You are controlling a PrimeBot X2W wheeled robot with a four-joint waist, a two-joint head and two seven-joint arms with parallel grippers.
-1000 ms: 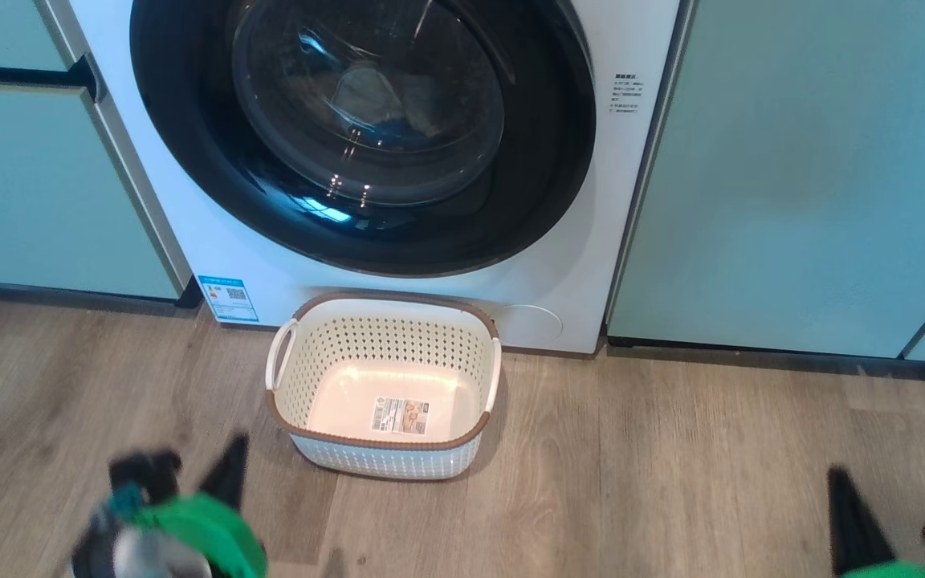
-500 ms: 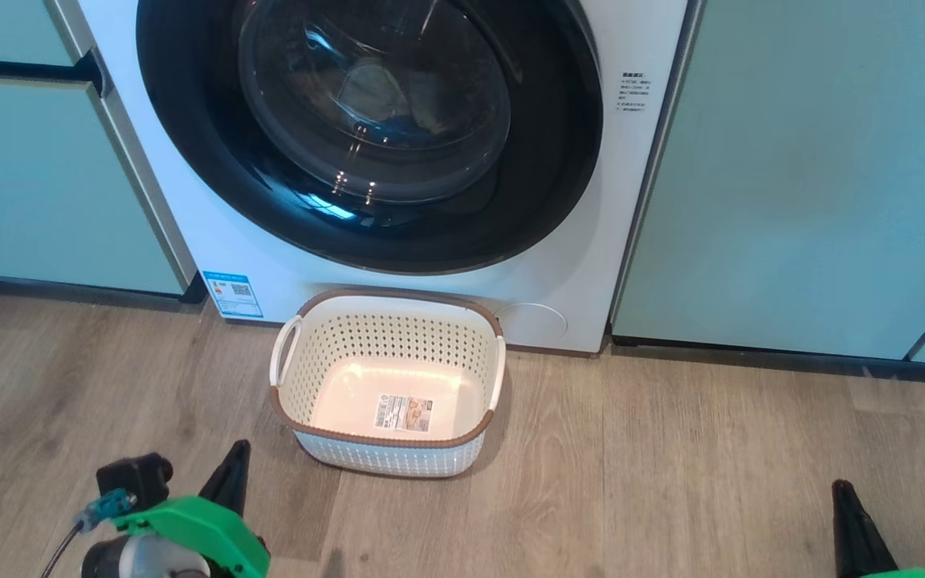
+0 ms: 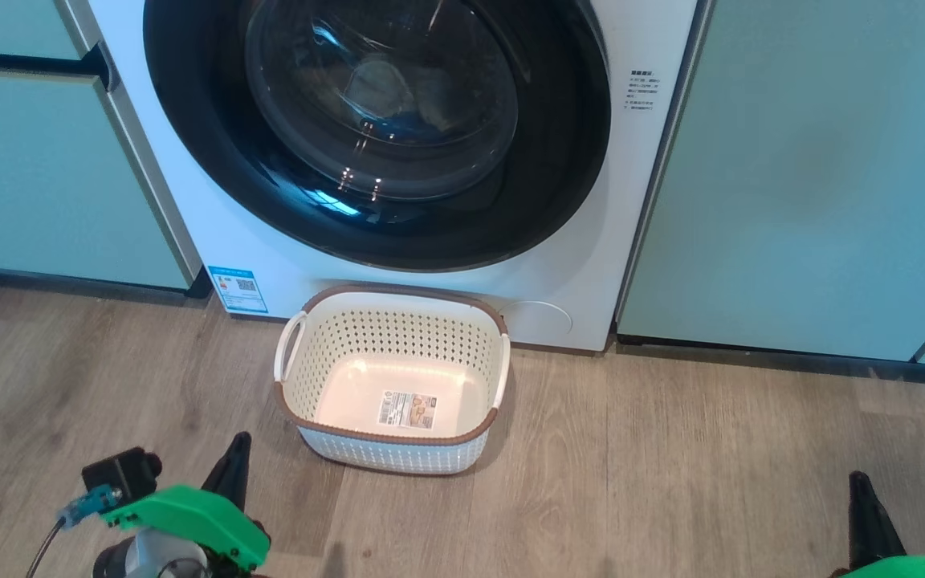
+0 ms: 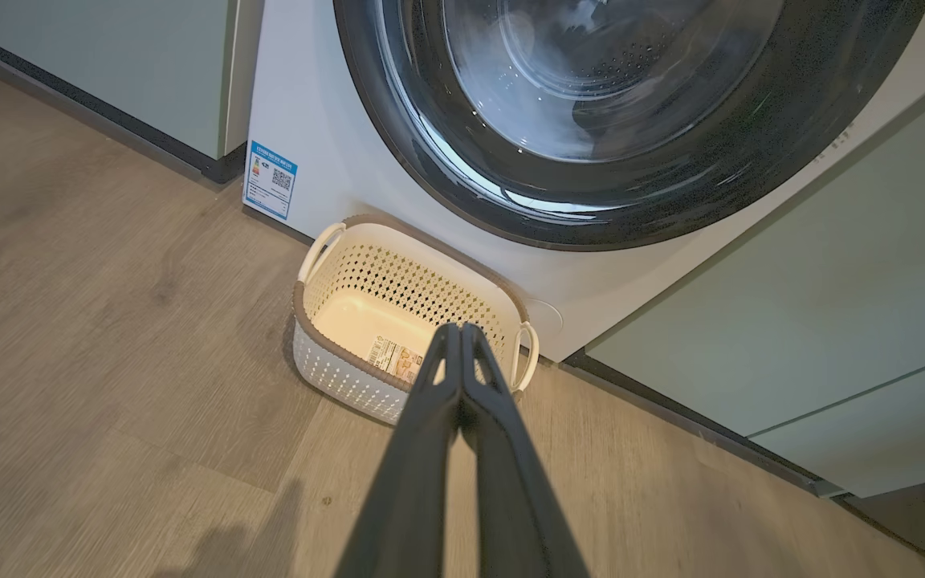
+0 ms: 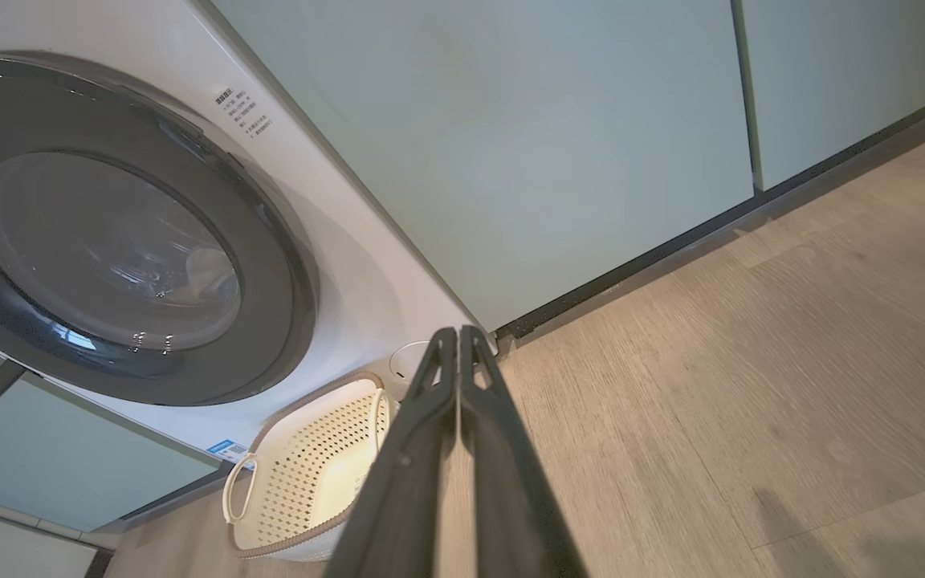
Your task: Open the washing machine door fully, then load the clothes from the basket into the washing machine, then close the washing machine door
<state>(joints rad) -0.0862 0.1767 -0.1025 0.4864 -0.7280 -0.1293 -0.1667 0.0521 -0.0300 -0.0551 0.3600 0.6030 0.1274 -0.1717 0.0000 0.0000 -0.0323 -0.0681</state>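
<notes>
Left claw [image 4: 459,333]: the left wrist view shows both dark fingers pressed together along their length, nothing between them. In the head view it sits at lower left above the wooden floor [image 3: 671,466], just short of the basket's near corner and clear of it. One second ago it was blurred there; it is now sharp.

Right claw [image 5: 458,331]: the fingers are likewise closed on each other and hold nothing. In the head view one finger shows at lower right, well apart from the basket.

The whole head picture has shifted slightly up and to the right since the earlier frames, so the camera has moved. The basket and the machine keep the same relation to each other.

The basket [image 3: 386,291] stands upright on the floor, just in front of the washing machine [image 3: 591,265] and below the door, its labelled cream bottom bare.

The washing machine door [image 3: 189,160] lies flush against the machine's front.

The clothes [image 3: 386,84] show dimly behind the glass as a pale shape with a blue patch beneath. The left wrist view adds the perforated drum [image 4: 615,56] through the glass.

A blue sticker [image 3: 238,289] sits at the machine's lower left corner. Pale-green cabinets [image 3: 816,160] flank the machine.
</notes>
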